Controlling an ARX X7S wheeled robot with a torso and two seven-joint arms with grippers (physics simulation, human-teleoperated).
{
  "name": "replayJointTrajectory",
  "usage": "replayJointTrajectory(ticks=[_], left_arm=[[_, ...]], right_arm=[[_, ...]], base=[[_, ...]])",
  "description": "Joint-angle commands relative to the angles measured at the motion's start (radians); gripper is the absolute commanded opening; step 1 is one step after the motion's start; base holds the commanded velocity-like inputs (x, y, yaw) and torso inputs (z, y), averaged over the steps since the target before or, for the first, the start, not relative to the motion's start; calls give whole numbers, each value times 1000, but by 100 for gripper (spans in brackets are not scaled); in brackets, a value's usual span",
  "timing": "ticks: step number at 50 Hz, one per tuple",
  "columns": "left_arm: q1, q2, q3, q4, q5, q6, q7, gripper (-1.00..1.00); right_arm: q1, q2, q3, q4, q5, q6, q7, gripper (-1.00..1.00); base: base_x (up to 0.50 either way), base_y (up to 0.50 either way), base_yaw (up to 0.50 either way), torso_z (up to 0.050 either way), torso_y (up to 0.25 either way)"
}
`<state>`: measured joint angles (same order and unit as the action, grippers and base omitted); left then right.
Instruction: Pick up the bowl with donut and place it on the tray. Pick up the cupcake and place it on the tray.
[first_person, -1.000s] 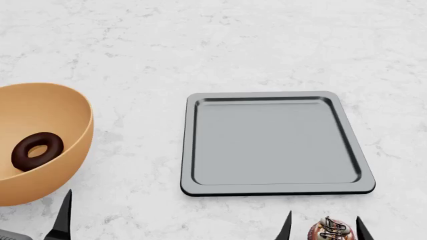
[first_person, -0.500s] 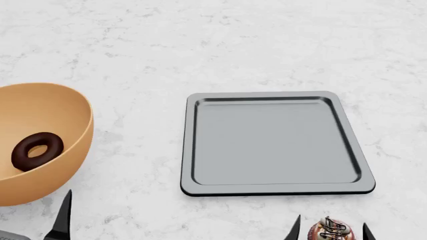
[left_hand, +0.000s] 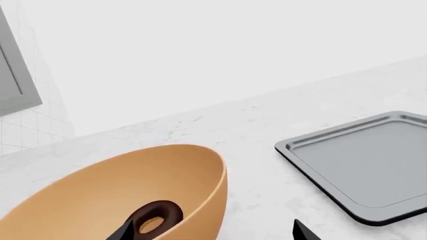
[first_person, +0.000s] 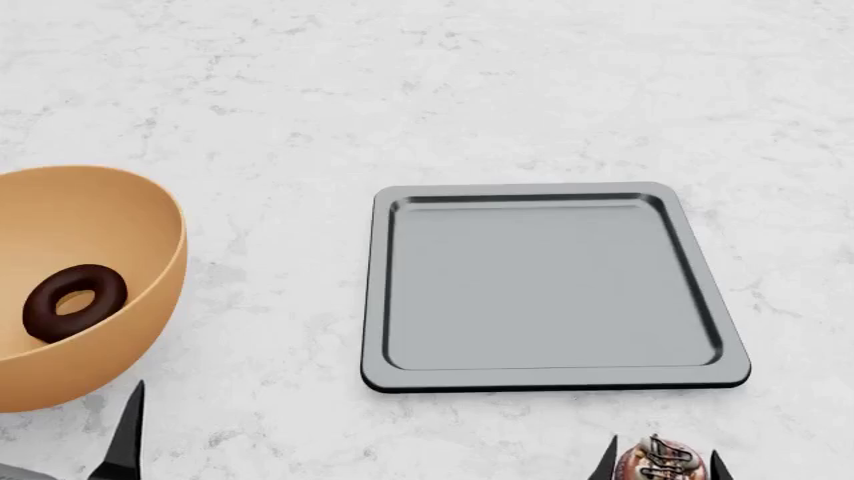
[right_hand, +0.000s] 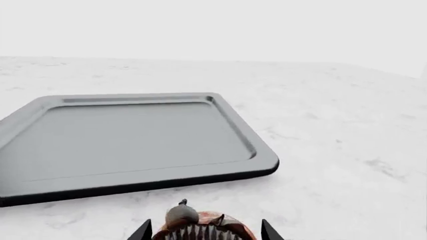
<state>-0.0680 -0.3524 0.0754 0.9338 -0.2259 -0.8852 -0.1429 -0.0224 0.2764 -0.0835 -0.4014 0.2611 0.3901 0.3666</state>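
Head view: right gripper (first_person: 663, 467) fingers flank cupcake (first_person: 659, 462), contact unclear. Left gripper (left_hand: 210, 232) spread in front of bowl (first_person: 74, 285). Squeeze wrapper gently, lift straight, clear tray (first_person: 550, 375) rim.

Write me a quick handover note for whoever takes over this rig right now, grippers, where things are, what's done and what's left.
Right gripper: fingers flank the small cupcake in its ribbed red-brown wrapper, close on both sides; a firm grip cannot be confirmed. The cupcake is just in front of the tray's near edge.
Left gripper: open, both fingertips outside the large tan-orange bowl, in front of it, not clamped.
The small chocolate-glazed ring donut lies in the bowl, left of the tray.
The flat dark grey metal tray holds nothing.
Done: nothing placed. Left: move the bowl with the donut and the cupcake onto the tray.
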Motion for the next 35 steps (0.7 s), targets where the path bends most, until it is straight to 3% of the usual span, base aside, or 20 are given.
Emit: replayJointTrajectory(ticks=[1,7,17,26,35], left_arm=[[0,14,-24,-2,2,-7,0,100],[-3,13,-21,-6,4,-4,-4,100],[-17,18,-9,-50,9,38,-6,100],[-20,20,4,-95,23,96,-8,100],[-29,20,9,-115,25,113,-11,100]], right_arm=[[-10,-5,8,-15,-13,20,-15,-100],[6,23,-13,-126,-31,68,-3,-100],[207,52,-75,-204,-16,229,-39,-100],[455,38,-74,-65,49,355,-94,-100],[638,16,-110,192,9,304,-125,-100]], base=[[0,0,0,0,0],[0,0,0,0,0],[0,0,0,0,0],[0,0,0,0,0],[0,0,0,0,0]])
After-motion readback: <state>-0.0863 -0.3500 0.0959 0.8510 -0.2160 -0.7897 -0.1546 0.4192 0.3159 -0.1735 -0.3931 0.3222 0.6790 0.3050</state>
